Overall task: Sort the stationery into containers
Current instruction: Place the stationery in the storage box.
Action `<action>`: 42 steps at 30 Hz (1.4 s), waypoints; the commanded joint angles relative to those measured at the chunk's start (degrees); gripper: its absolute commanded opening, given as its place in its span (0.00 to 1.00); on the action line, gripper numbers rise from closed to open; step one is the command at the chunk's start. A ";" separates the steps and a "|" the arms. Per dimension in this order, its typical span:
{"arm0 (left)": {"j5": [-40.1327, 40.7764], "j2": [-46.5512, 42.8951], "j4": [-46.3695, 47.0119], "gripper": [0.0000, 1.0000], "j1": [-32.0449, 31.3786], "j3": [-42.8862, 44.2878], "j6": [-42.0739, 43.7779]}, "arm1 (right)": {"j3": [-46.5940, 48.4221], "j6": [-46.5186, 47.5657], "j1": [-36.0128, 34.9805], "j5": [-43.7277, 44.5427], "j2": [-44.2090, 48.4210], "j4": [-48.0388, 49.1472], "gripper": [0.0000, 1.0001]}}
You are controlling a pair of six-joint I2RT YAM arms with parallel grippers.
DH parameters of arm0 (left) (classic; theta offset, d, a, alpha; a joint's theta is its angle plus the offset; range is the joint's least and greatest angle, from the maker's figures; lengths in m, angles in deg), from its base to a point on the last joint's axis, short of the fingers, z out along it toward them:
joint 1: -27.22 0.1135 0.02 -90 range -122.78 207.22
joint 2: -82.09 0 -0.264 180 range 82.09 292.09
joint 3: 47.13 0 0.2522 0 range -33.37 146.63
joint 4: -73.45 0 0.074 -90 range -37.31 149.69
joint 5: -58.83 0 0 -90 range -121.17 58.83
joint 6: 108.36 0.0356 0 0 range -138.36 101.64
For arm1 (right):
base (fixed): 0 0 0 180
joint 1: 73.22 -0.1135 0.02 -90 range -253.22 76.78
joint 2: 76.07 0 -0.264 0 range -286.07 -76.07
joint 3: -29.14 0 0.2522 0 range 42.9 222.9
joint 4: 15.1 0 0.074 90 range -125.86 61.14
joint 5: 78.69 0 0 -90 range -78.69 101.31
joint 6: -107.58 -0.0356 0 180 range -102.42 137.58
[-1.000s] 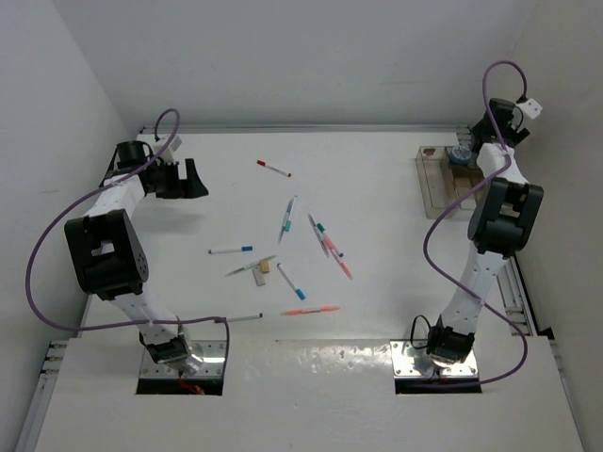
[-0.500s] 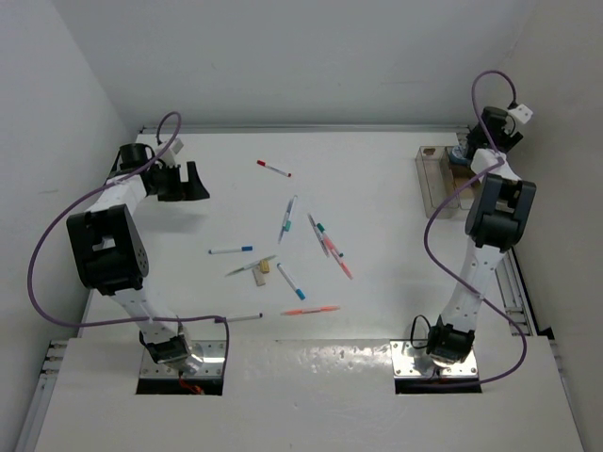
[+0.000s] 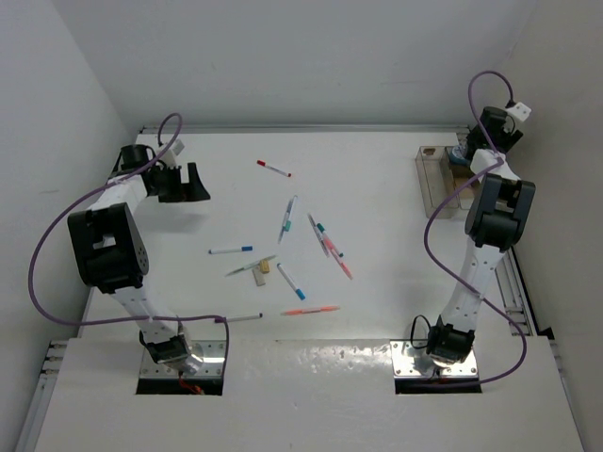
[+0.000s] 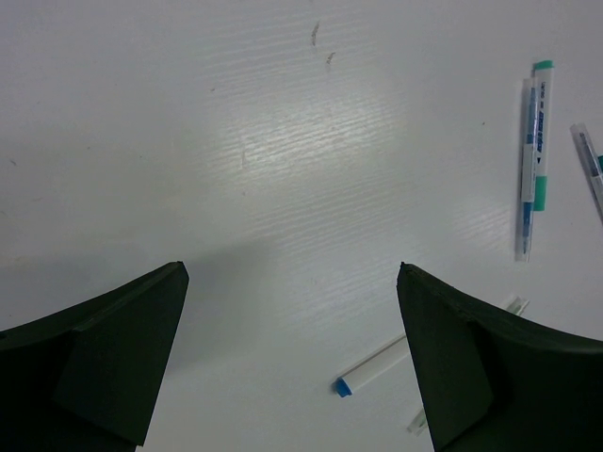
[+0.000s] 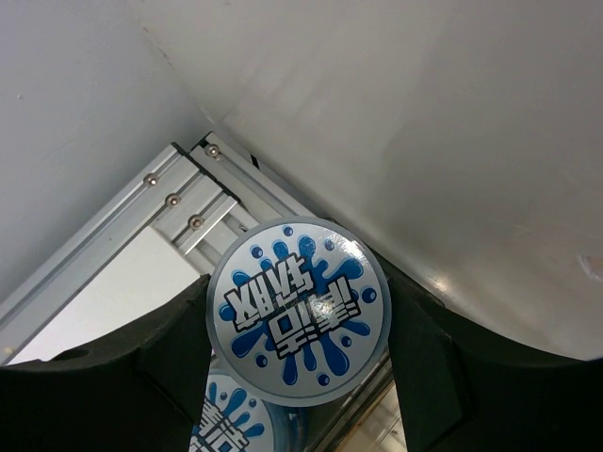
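Several pens lie scattered mid-table: a red-capped one (image 3: 274, 169), teal ones (image 3: 287, 218), a blue-capped one (image 3: 231, 250), an orange one (image 3: 310, 309). A small tan block (image 3: 265, 267) lies among them. My right gripper (image 3: 460, 155) is over the joined clear box (image 3: 433, 184) and tan box (image 3: 461, 179) at the back right. In the right wrist view the gripper (image 5: 297, 282) is shut on a round roll with a blue splash label (image 5: 297, 315); a second roll (image 5: 231, 428) lies just below it. My left gripper (image 3: 193, 179) is open and empty at the back left.
In the left wrist view my left gripper (image 4: 292, 273) faces bare table, with a teal pen (image 4: 533, 155) and the blue-capped pen (image 4: 377, 367) ahead of it. An aluminium rail (image 5: 179, 202) and the wall are close behind the containers. One pen (image 3: 243, 318) lies by the left base plate.
My right wrist has shifted a little left and down over the containers, then held still. The left arm and the pens have not moved.
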 commanded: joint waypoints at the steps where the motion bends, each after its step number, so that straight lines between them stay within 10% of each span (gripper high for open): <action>1: -0.57 0.60 0.83 1.00 -0.59 0.53 -0.12 | 1.22 2.36 0.33 2.09 0.29 4.43 0.00; 13: -0.57 1.13 0.83 1.00 -0.67 0.88 0.06 | 1.39 3.42 0.33 2.54 -0.23 3.55 0.01; 23: -0.22 1.39 0.65 1.00 -0.76 0.88 0.32 | 1.39 3.15 -0.29 0.34 -1.20 2.58 0.20; 33: -0.31 1.39 0.04 1.00 -0.67 1.41 0.50 | 2.01 2.89 -0.11 -0.27 -1.03 0.56 0.62; 36: -0.48 1.30 0.04 1.00 -0.67 1.32 0.59 | 2.71 1.93 0.06 -0.98 -0.94 -0.49 0.60; 40: -0.40 1.39 0.04 1.00 -0.67 1.41 0.50 | 3.33 1.31 0.24 -2.47 -0.85 -1.55 0.18; 42: -0.40 1.56 0.04 1.00 -0.67 1.49 0.59 | 3.68 1.04 0.33 -3.70 -0.50 -2.42 0.14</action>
